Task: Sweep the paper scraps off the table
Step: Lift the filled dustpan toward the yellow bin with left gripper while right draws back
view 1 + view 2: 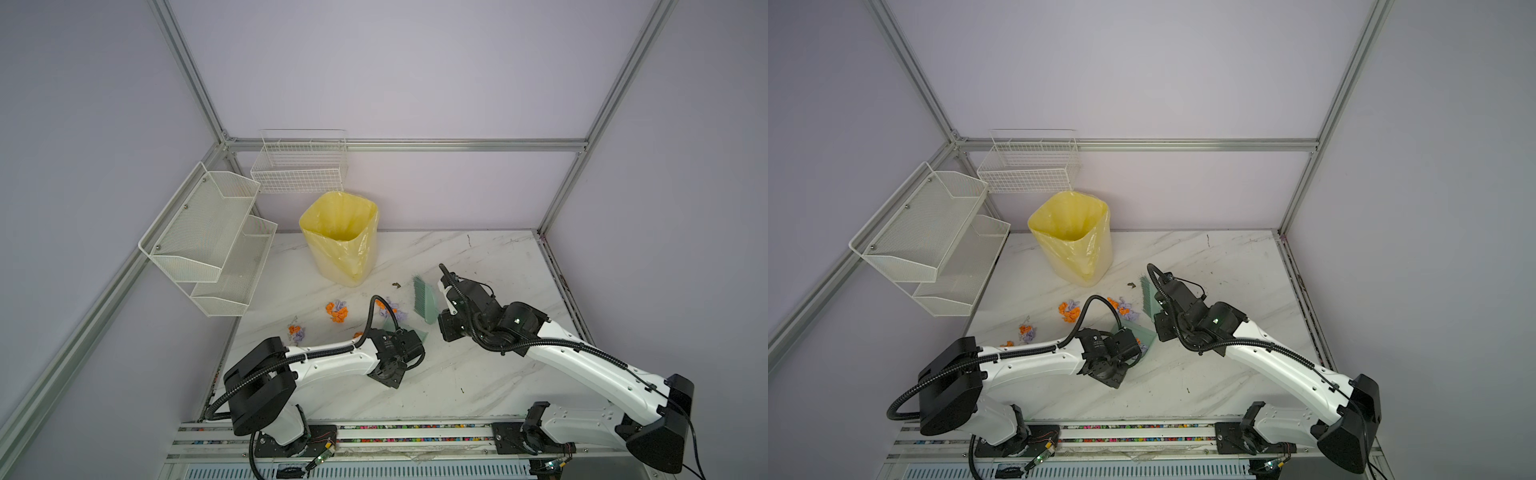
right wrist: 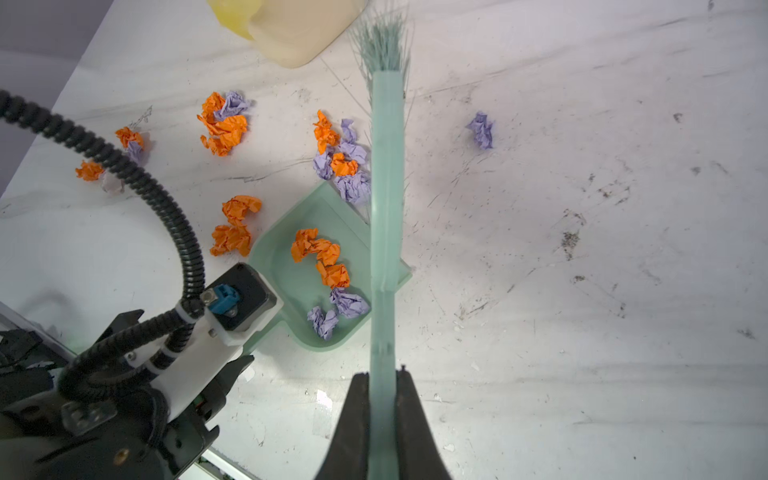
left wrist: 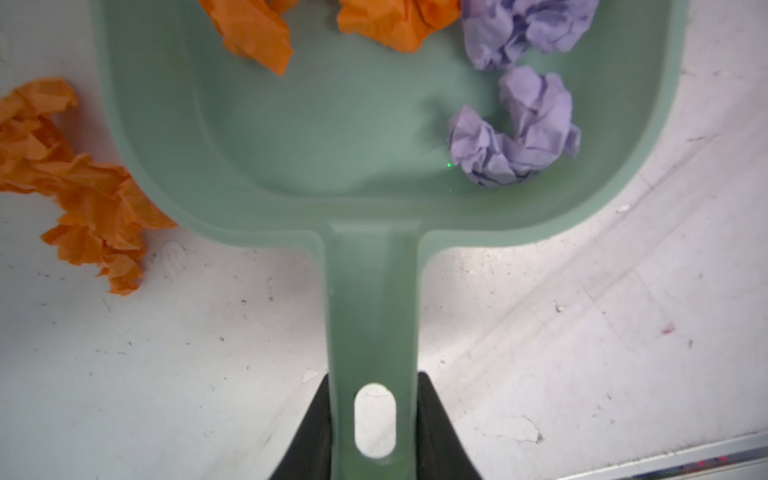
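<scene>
The left gripper (image 3: pixel 374 376) pinches the handle of a green dustpan (image 3: pixel 332 137), jaws pressed against both its sides, with the dustpan flat on the table (image 3: pixel 582 332). Inside it sit several scraps (image 2: pixel 320 253): orange wads toward the open lip, lilac ones nearer the handle.

The right gripper (image 2: pixel 381 374) is clamped on the handle of a green brush (image 2: pixel 386 187), which crosses above one side of the dustpan. Whether its bristles touch the table cannot be told.

In both top views more orange and lilac scraps lie loose on the table at lower centre of the frame, in small heaps left of the brush. One heap is at the dustpan's lip and one orange wad touches its outer wall. A lone lilac wad lies apart, on the side of the brush away from the dustpan.

A bin (image 1: pixel 338 237) with a yellow liner stands at centre frame near the table's far edge, mouth open. White mesh shelves (image 1: pixel 208 237) hang at middle left.
</scene>
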Robot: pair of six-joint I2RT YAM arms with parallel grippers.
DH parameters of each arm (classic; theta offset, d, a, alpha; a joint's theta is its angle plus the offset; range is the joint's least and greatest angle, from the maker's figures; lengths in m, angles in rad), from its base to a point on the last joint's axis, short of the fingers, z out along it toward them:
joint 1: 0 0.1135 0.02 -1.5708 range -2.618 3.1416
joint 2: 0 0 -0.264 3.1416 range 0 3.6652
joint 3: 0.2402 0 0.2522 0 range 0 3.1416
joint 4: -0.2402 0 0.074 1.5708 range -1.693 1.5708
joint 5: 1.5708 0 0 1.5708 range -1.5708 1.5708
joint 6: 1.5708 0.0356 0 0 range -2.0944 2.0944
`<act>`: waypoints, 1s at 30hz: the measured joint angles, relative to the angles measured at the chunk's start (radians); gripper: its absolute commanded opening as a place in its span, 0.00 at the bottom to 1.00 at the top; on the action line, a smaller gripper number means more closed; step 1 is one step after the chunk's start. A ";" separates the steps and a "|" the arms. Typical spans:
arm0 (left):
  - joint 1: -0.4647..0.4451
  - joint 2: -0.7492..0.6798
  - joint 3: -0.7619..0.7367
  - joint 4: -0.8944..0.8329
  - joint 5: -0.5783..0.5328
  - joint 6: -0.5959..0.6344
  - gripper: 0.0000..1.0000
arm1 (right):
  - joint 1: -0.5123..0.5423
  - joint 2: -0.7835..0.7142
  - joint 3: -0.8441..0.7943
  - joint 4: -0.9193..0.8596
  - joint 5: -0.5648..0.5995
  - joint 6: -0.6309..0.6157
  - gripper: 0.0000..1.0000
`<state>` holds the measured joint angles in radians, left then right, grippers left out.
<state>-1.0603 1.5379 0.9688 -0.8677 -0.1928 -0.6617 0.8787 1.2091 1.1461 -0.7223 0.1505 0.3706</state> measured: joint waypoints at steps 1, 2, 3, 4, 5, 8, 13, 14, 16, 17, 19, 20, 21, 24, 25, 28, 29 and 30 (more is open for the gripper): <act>-0.003 -0.009 0.000 0.002 -0.006 0.000 0.00 | -0.004 -0.003 0.002 0.000 0.008 0.002 0.00; -0.006 -0.020 0.000 0.003 -0.013 0.000 0.00 | -0.010 -0.006 0.002 0.001 0.018 0.003 0.00; -0.012 -0.031 0.000 0.007 -0.023 0.000 0.00 | -0.017 -0.007 0.004 0.000 0.027 0.004 0.00; -0.018 -0.038 0.000 0.009 -0.031 0.001 0.00 | -0.023 -0.007 0.004 0.002 0.037 0.005 0.00; -0.027 -0.047 0.000 0.010 -0.041 0.001 0.00 | -0.029 -0.006 0.004 0.004 0.051 0.007 0.00; -0.055 -0.064 0.010 0.010 -0.065 0.001 0.00 | -0.045 -0.007 0.004 0.024 0.077 0.014 0.00; -0.072 -0.071 0.050 0.010 -0.077 0.001 0.00 | -0.092 -0.006 0.004 0.074 0.080 0.015 0.00; -0.072 -0.072 0.057 0.010 -0.077 0.000 0.00 | -0.106 -0.006 0.004 0.084 0.079 0.014 0.00; -0.072 -0.073 0.073 0.008 -0.079 -0.005 0.00 | -0.134 -0.008 -0.001 0.113 0.075 0.013 0.00; -0.072 -0.073 0.083 0.006 -0.082 -0.009 0.00 | -0.151 -0.014 -0.012 0.138 0.066 0.012 0.00; -0.072 -0.073 0.108 0.001 -0.088 -0.013 0.00 | -0.188 -0.029 -0.036 0.171 0.040 0.014 0.00; -0.072 -0.072 0.123 -0.005 -0.093 -0.018 0.00 | -0.208 -0.037 -0.048 0.182 0.029 0.014 0.00; -0.072 -0.072 0.142 -0.014 -0.102 -0.028 0.00 | -0.225 -0.042 -0.057 0.193 0.020 0.015 0.00; -0.072 -0.066 0.193 -0.040 -0.127 -0.036 0.00 | -0.254 -0.046 -0.073 0.214 0.013 0.020 0.00; -0.071 -0.064 0.208 -0.042 -0.133 -0.037 0.00 | -0.257 -0.047 -0.075 0.218 0.010 0.022 0.00; -0.065 -0.055 0.257 -0.051 -0.145 -0.035 0.00 | -0.263 -0.055 -0.082 0.233 0.009 0.030 0.00; -0.062 -0.049 0.278 -0.057 -0.147 -0.034 0.00 | -0.265 -0.060 -0.083 0.236 0.009 0.034 0.00; -0.059 -0.043 0.296 -0.060 -0.149 -0.034 0.00 | -0.266 -0.066 -0.084 0.241 0.009 0.037 0.00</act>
<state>-1.1191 1.4944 1.2648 -0.9272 -0.3416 -0.6952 0.6128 1.1427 1.0618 -0.4816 0.1596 0.4072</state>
